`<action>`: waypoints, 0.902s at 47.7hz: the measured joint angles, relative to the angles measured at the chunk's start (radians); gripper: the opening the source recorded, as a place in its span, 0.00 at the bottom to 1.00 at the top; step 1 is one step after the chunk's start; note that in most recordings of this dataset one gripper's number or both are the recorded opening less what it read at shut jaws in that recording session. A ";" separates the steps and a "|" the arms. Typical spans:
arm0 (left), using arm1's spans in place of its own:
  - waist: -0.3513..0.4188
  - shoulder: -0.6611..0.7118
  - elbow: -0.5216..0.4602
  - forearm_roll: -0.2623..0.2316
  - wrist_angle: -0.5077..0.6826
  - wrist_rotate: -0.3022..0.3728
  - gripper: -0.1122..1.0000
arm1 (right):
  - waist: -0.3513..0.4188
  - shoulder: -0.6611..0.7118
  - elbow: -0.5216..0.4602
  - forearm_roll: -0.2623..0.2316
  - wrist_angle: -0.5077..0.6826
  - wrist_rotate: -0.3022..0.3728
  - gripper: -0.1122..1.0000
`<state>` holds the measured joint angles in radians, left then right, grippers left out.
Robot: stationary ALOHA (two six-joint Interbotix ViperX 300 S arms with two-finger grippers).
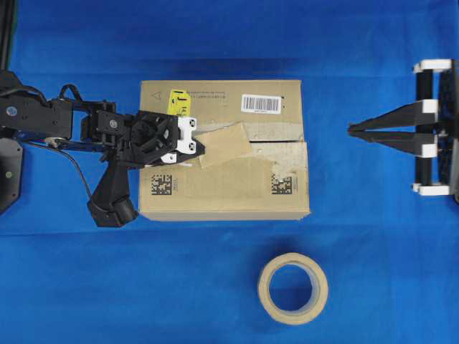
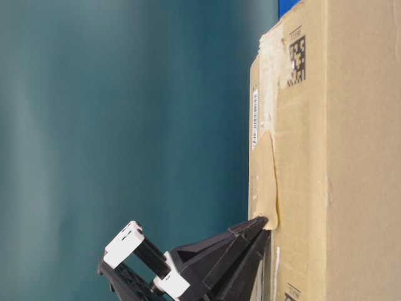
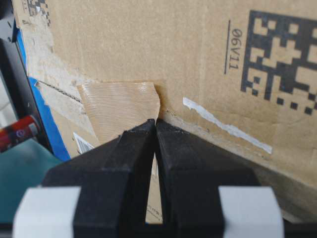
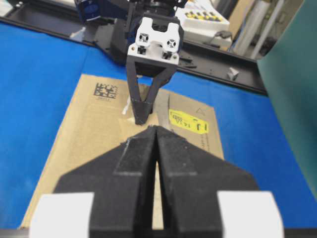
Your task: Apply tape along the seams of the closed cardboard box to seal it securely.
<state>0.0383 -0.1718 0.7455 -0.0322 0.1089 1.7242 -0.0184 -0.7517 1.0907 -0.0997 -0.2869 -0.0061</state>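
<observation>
Across the left half of the overhead frame the left arm reaches in from the frame's left edge, and its left gripper ends over the left part of the cardboard box, near the box's left edge. Its jaws are pressed together, tips meeting with only a thin slit behind them in the left wrist view, and those tips sit at the edge of the tape, a tan-brown ribbed piece lying slanted on the box top; whether they pinch its corner or only press against it cannot be told. Seen from above, the tape lies over the seam line in the middle of the box top, just right of the tips, with paler torn old tape strips beyond it. The seams show as a dark gap running toward the box's right edge. A yellow sticker sits at the box's upper left, a white barcode label at upper right, and two black square codes along the lower flap. Bare blue worktop surrounds the box on all sides, broken below by a beige tape roll standing well apart from the lower edge. At the far right, the right gripper hovers off the box, well clear of its right edge, jaws pressed together and holding nothing.
</observation>
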 measured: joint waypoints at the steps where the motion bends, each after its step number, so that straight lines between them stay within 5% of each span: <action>1: 0.002 0.002 0.000 0.002 -0.002 0.000 0.12 | 0.000 0.009 -0.003 -0.002 -0.003 0.003 0.10; 21: 0.002 0.000 0.000 0.002 0.003 -0.002 0.12 | -0.012 0.370 -0.206 0.015 -0.043 0.012 0.11; 32: 0.000 0.000 0.000 0.000 0.005 -0.003 0.12 | -0.020 0.518 -0.319 0.026 0.003 0.012 0.60; 43: 0.002 0.000 0.000 0.002 0.005 -0.006 0.12 | -0.026 0.594 -0.362 0.028 0.026 0.012 0.49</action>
<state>0.0399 -0.1718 0.7455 -0.0307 0.1135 1.7181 -0.0445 -0.1580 0.7286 -0.0721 -0.2608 0.0061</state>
